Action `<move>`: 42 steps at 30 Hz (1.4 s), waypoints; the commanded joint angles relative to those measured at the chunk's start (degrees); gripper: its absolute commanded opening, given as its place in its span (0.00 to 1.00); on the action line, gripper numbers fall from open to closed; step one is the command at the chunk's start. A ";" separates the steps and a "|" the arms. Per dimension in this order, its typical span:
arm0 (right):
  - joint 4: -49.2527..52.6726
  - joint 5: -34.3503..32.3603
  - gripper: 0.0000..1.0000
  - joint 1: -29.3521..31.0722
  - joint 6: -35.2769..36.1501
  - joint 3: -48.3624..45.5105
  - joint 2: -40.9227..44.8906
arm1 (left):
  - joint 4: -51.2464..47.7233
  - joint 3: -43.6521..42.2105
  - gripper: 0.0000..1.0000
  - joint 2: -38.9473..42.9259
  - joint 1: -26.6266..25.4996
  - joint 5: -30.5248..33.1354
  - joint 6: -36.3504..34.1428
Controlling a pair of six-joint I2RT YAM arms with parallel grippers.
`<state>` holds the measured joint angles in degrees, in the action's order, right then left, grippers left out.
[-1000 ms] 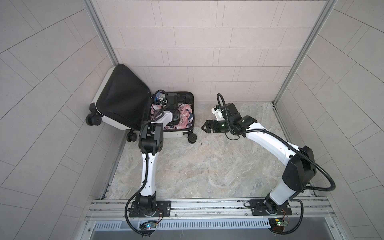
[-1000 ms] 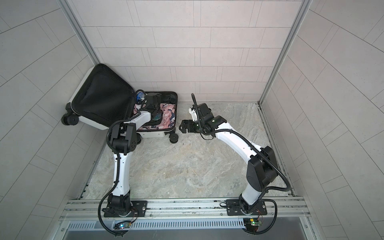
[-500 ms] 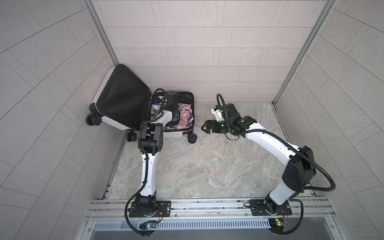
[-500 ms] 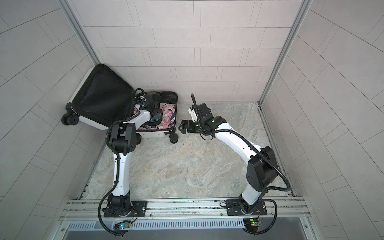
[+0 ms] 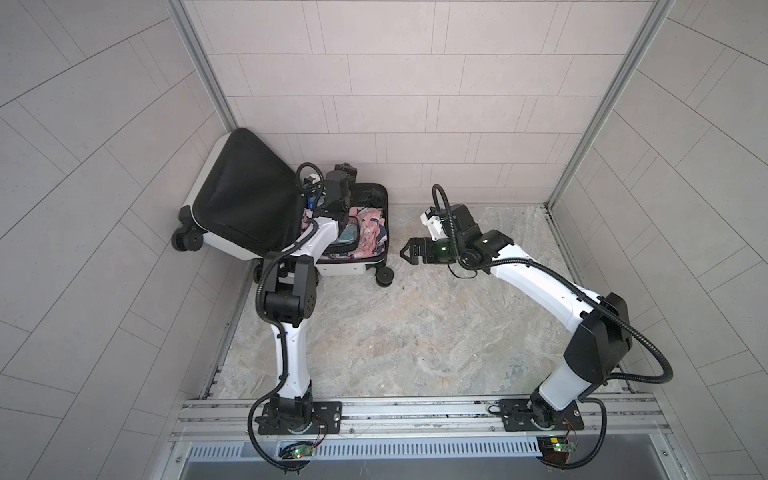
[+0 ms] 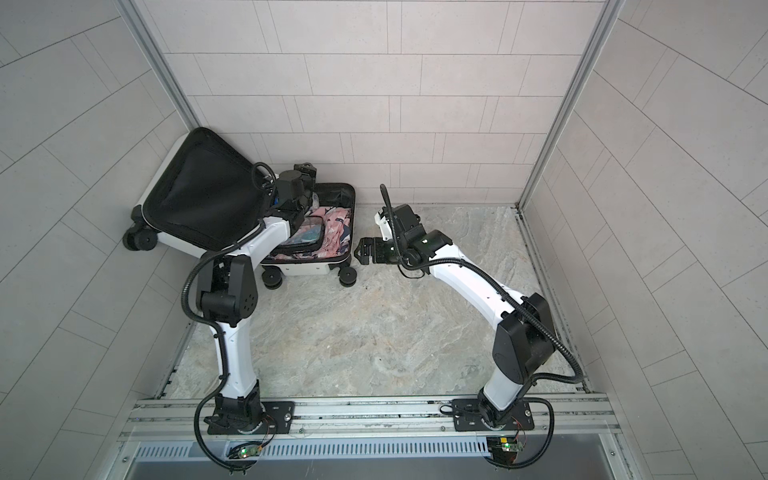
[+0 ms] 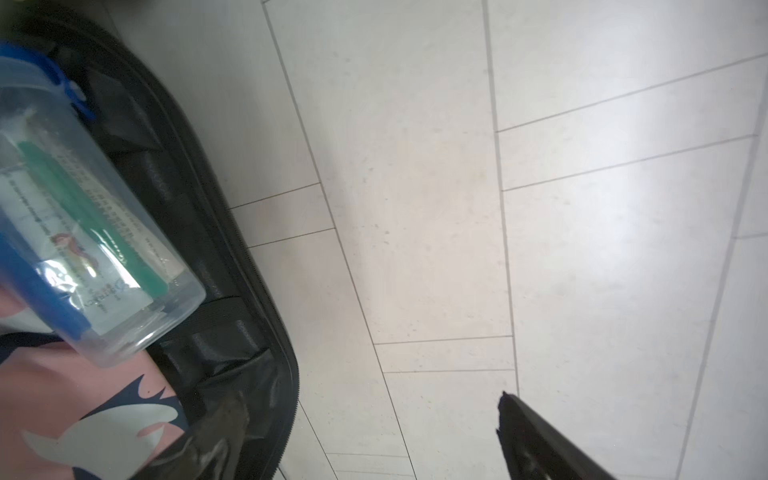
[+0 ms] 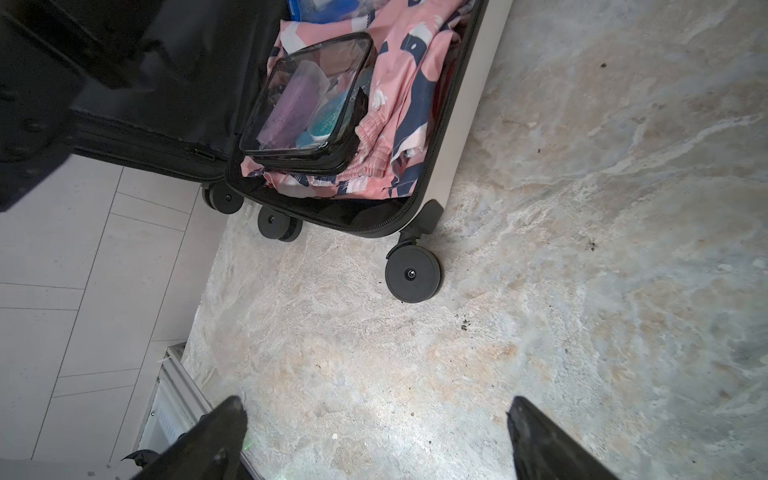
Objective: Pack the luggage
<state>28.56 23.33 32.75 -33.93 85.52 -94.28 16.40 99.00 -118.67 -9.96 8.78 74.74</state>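
The luggage [image 5: 345,270] [image 6: 307,269], a small white suitcase, lies open in the back left corner, its black-lined lid [image 5: 241,195] propped against the left wall. Inside it are pink patterned clothes [image 8: 407,108], a clear toiletry pouch [image 8: 307,104] with black trim, and a clear tube-shaped case [image 7: 83,232] with a blue cap. My left gripper [image 5: 347,170] [image 7: 374,424] hangs open and empty above the suitcase's far end, near the back wall. My right gripper [image 5: 409,250] [image 8: 374,419] is open and empty over the floor, just right of the suitcase.
Tiled walls close in at the back and on both sides. A black spinner wheel [image 8: 412,272] sticks out at the suitcase's near right corner. The marble-patterned floor [image 5: 415,332] stretches to the metal rail [image 5: 415,411] that carries both arm bases.
My left gripper has risen out of the suitcase and swung toward the back wall, leaving the clear case inside. The right arm has hardly moved.
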 commanded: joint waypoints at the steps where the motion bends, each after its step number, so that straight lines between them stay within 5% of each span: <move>1: 2.01 -1.99 0.99 0.80 0.33 1.70 1.40 | 0.41 -2.34 1.00 7.57 -1.22 0.36 -7.98; 13: 6.66 -6.99 0.95 3.76 1.31 7.71 -3.10 | -14.87 -22.08 1.00 36.71 -5.51 6.39 -36.64; 27: 6.69 -11.04 0.95 5.41 2.15 17.33 -16.35 | -30.14 -43.12 1.00 66.16 -4.57 17.99 -52.03; 33: 6.72 -11.47 0.95 5.44 1.97 25.19 -23.75 | -40.40 -42.43 1.00 66.57 5.16 12.93 -50.20; 42: 8.01 -11.67 0.85 5.22 0.51 35.42 -32.75 | -38.51 -41.72 0.92 62.50 21.83 3.96 -49.52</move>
<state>35.27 12.38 37.87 -32.42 118.52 -125.67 -22.15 56.73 -54.48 9.32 15.03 25.87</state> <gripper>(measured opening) 0.857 0.928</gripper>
